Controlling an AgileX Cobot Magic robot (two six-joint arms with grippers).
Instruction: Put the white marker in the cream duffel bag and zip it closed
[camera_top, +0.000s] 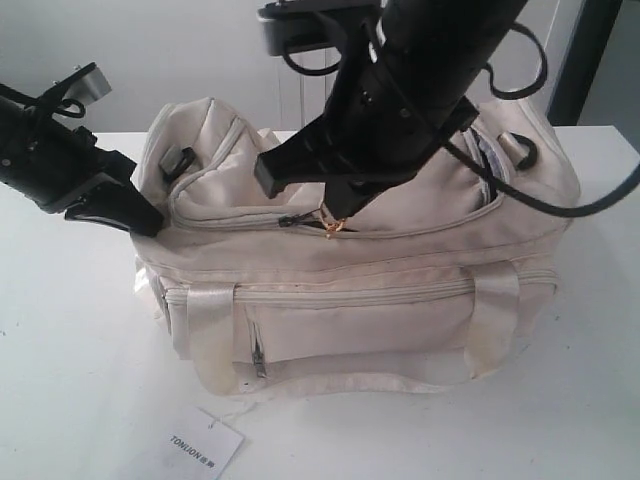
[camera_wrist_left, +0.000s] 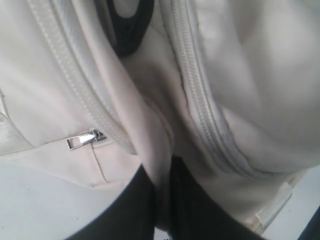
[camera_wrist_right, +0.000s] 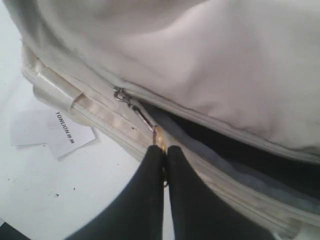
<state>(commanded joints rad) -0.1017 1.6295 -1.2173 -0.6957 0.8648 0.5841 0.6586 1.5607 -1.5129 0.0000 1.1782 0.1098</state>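
Bag (camera_top: 380, 300) sits square on the white table (camera_top: 60, 380), front pocket facing the exterior camera, and both arms are on it. Left gripper (camera_wrist_left: 160, 170) is at the bag's left end, jaws clamped on a fold of cream fabric: the wrist view shows the cloth squeezed up between the two dark fingers (camera_wrist_left: 200, 210). Just beside that fold runs a closed zip, a silver puller (camera_wrist_left: 82, 141) lies flat on the side panel, and a black D-ring (camera_wrist_left: 127, 30) shows further along.

Right gripper (camera_wrist_right: 163, 149) reaches down over the top of the bag, near the middle of the curved zip. Its jaws are pressed together on the gold pull (camera_wrist_right: 158, 134), which a short link joins to the slider (camera_wrist_right: 120, 94). On one side of the slider the zip is closed; on the other it gapes, with dark lining (camera_wrist_right: 215, 142) showing in the slot.

The marker: no view shows it, so I cannot tell where it is.

A white paper tag (camera_top: 205, 445) with printed text lies on the table in front of the bag, apart from both grippers.
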